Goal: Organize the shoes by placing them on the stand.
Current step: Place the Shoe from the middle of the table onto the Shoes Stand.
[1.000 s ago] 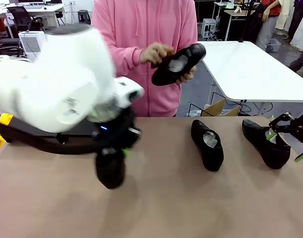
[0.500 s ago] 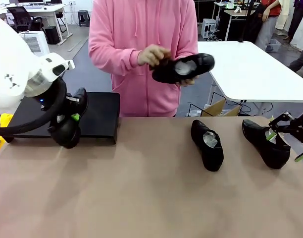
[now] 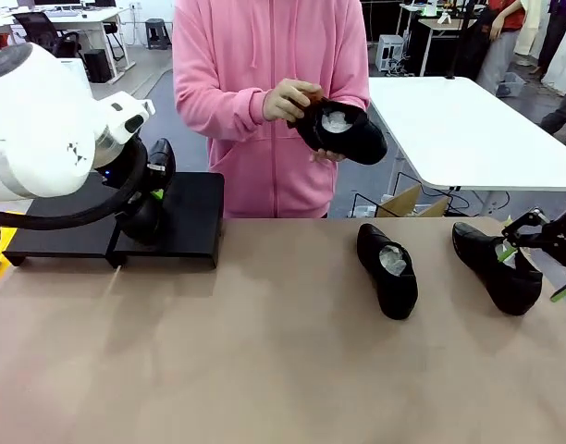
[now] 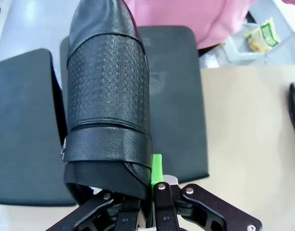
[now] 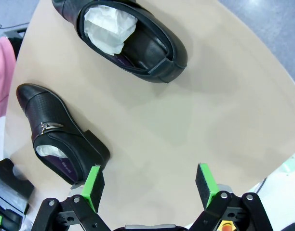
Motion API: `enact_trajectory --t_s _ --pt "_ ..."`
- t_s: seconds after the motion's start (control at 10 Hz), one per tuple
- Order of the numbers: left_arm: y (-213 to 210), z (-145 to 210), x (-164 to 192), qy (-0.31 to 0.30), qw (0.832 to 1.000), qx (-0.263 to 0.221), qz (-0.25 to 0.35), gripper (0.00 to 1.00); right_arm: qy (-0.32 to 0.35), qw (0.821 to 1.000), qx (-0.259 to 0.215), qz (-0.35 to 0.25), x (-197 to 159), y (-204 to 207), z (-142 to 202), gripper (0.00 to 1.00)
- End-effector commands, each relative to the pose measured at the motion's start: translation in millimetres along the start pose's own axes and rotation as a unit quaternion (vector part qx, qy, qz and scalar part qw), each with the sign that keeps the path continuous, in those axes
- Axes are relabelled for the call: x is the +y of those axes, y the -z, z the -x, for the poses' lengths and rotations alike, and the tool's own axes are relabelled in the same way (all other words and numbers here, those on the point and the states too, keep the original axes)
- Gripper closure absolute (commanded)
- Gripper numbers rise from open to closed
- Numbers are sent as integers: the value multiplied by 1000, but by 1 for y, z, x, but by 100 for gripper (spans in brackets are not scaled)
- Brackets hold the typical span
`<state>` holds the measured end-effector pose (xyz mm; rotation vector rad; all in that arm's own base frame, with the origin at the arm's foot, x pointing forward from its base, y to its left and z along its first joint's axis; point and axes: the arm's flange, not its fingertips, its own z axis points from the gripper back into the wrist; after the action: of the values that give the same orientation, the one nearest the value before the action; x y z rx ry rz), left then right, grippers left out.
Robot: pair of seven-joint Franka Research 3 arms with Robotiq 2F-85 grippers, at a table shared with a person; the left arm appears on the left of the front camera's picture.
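The left arm (image 3: 43, 129) has a bulky glossy white shell with small dark specks; a thick black cable (image 3: 43, 222) loops out just behind the left gripper (image 3: 152, 197); the right gripper (image 5: 149, 185) is a black linkage with silver screws and bright green pads (image 5: 93, 185); the person (image 3: 264, 92) wears a pink long-sleeved hoodie (image 3: 255, 55).

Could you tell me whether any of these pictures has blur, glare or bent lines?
Front view: sharp, evenly lit, only soft shadows under the middle shoe and the far-right shoe on the table. Left wrist view: the held shoe looms large, with a pale sheen on its toe. Right wrist view: wide-angle bending, so the table's edge curves; focus is good.
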<state>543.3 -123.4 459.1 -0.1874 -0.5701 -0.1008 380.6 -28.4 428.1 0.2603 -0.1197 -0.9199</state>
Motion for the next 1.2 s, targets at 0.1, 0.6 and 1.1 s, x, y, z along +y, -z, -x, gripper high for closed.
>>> enact_trajectory --t_s 0.1,0.6,1.1 --pt "8 -2 5 24 999 -27 -39 100 -1 1000 -3 -2 1 0 1 0" --pt "22 2 2 67 993 -40 -84 100 -1 1000 -3 -2 1 0 1 0" --pt "34 5 -5 68 993 -30 -96 100 -1 1000 -3 -2 1 0 1 0"
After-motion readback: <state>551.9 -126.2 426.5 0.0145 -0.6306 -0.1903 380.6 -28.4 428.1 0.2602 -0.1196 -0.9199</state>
